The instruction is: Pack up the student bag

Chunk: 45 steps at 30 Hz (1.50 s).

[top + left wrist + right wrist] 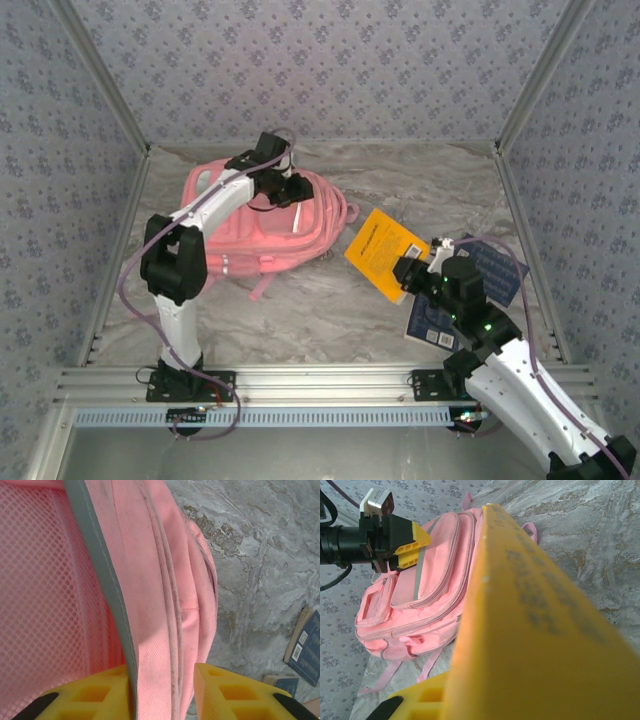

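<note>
Nearest is the aluminium rail (pixel 320 380) where both arms are bolted. At the back left of the marble-patterned table (pixel 330 310) lies the student bag (pixel 245 240), flat, front pockets up. Its long axis runs left to right with a slight slant, straps trailing off the right end and the near side; which end is the top I cannot tell. The left gripper (pixel 161 672) is closing on a raised fold of the bag's pink fabric beside the grey stripe, probably to lift an opening. Right of the bag, well clear of it, the right gripper (pixel 408 272) clamps a yellow book (pixel 378 245) by its near edge, the far edge aimed at the bag, likely for loading. Two blue books (pixel 500 270) lie by that arm.
</note>
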Motion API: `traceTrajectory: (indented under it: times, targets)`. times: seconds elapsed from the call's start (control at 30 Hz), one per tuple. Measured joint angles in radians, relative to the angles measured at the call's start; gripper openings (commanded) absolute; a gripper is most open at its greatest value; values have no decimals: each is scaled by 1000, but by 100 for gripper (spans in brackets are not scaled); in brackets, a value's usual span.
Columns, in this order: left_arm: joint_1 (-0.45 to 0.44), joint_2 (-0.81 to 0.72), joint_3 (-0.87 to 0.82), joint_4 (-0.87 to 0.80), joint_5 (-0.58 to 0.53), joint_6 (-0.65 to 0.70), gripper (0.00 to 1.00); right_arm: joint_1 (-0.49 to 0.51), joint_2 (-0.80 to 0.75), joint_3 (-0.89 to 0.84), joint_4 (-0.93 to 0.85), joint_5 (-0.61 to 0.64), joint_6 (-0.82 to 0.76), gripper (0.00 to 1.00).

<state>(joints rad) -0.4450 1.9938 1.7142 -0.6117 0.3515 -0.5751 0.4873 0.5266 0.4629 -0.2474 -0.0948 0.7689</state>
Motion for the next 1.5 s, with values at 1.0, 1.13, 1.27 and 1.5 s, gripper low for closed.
traceTrajectory:
  times: [1.0, 1.13, 1.27, 1.5]
  targets:
    - [-126, -19, 177, -288, -72, 247, 0, -60, 36, 209, -297, 61, -156, 0]
    - [-138, -118, 139, -294, -10, 270, 0, -101, 43, 245, -316, 15, -180, 0]
    - [-133, -217, 125, -307, 56, 287, 0, -149, 44, 248, -319, -77, -182, 0]
    - [-51, -367, 5, -251, 256, 270, 0, -239, 51, 248, -298, -275, -106, 0]
